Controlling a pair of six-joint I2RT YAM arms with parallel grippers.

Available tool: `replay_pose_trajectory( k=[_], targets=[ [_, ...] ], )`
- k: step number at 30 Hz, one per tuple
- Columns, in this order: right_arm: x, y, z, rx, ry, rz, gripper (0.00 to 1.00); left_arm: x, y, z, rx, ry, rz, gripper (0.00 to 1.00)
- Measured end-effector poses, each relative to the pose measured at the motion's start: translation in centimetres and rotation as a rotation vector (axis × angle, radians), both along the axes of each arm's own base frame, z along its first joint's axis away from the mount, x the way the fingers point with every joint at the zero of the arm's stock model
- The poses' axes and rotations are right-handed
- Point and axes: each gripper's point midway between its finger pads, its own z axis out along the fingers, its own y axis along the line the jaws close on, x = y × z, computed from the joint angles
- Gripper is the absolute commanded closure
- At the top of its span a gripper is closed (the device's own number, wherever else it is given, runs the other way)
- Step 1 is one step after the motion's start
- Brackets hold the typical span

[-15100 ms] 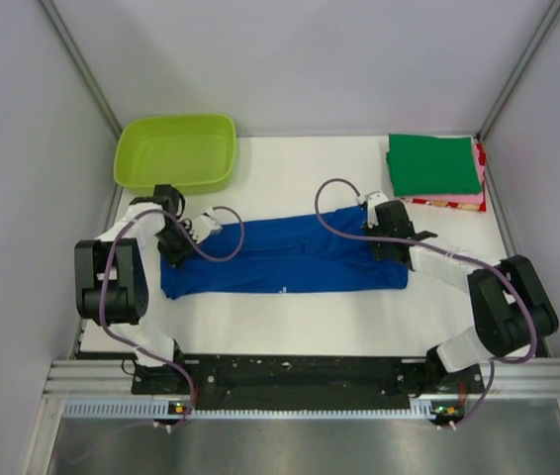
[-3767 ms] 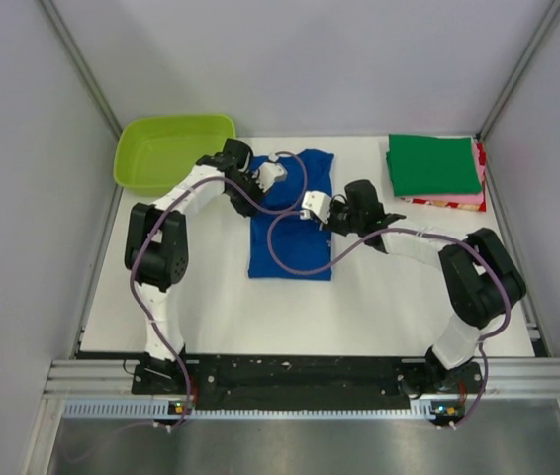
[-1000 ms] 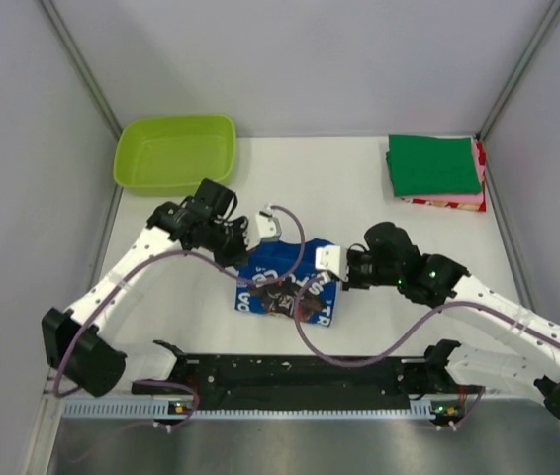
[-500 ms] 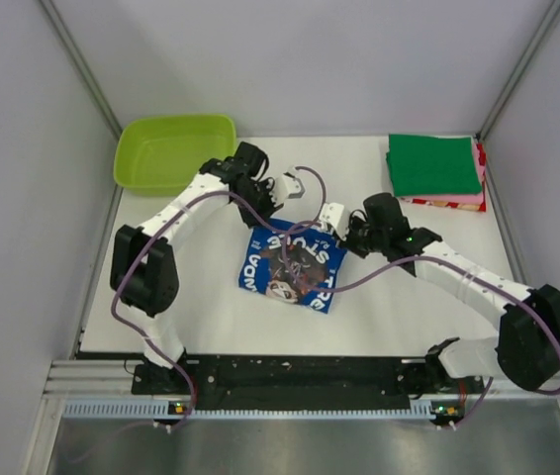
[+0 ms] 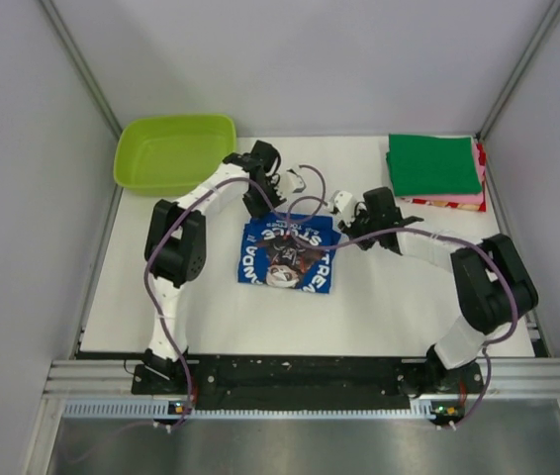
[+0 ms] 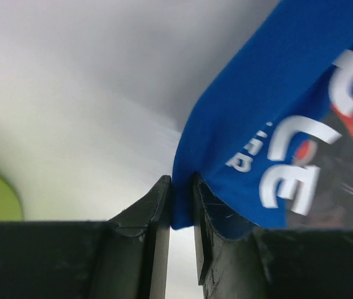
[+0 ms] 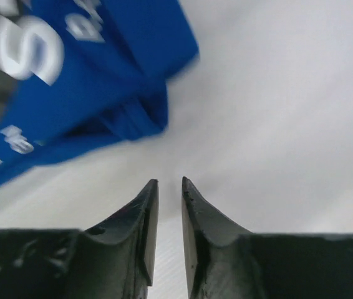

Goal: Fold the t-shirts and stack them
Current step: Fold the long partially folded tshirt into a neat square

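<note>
The royal-blue t-shirt (image 5: 288, 255) lies folded in a small rectangle mid-table, panda print and white lettering up. My left gripper (image 5: 262, 205) is at its far left corner, opening around the blue hem, as the left wrist view shows: the jaws (image 6: 181, 182) are letting the cloth (image 6: 276, 112) go. My right gripper (image 5: 351, 225) is at the far right corner. In the right wrist view its jaws (image 7: 170, 182) stand a narrow gap apart and empty, with the shirt (image 7: 89, 75) just ahead. A folded green shirt (image 5: 434, 164) tops pink (image 5: 481, 180) and red (image 5: 440, 205) ones at the back right.
A lime-green plastic tub (image 5: 176, 150) stands at the back left, close behind my left arm. Grey walls close in the table on three sides. Purple cables loop over the far edge of the blue shirt.
Both arms drew back from the near side toward the table's middle, and the blue shirt came with them and now lies flat. The right gripper no longer holds cloth.
</note>
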Motion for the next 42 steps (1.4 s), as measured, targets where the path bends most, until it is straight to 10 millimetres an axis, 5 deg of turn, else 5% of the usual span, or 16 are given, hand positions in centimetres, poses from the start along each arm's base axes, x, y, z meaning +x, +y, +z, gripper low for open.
replay_pose_trajectory(
  k=[4, 10, 19, 23, 27, 34, 38, 40, 42],
  targets=[
    [1.4, -4.0, -3.7, -0.092, 0.079, -0.215, 0.7, 3.1, 3.0, -1.5, 0.114, -0.049, 0.084, 0.71],
    [2.9, -4.9, -1.1, -0.004, 0.055, -0.438, 0.65, 6.2, 5.9, 0.9, 0.147, -0.149, 0.188, 0.57],
    [1.7, 2.5, 3.3, 0.42, 0.215, -0.415, 0.73, 2.9, 4.8, 5.0, 0.011, -0.163, 0.179, 0.7],
    [2.7, 6.3, 4.5, 0.598, 0.312, -0.381, 0.75, 0.3, 3.6, 4.1, -0.071, -0.083, 0.156, 0.73],
    [4.8, 8.9, 3.2, 0.693, 0.415, -0.397, 0.76, -0.8, 3.3, 1.5, -0.076, -0.002, 0.165, 0.73],
    [7.5, 10.0, -2.3, 0.7, 0.579, -0.581, 0.74, 0.1, 4.6, -4.1, -0.023, 0.1, 0.229, 0.71],
    [8.2, 9.3, -2.9, 0.711, 0.603, -0.674, 0.68, 1.7, 4.8, -3.1, -0.034, 0.058, 0.244, 0.68],
    [8.3, 9.0, -2.7, 0.706, 0.601, -0.692, 0.57, 2.1, 5.0, -2.9, -0.035, 0.043, 0.25, 0.66],
    [8.1, 8.5, -2.3, 0.681, 0.586, -0.702, 0.34, 2.2, 5.2, -2.9, -0.033, 0.041, 0.255, 0.65]
  ],
)
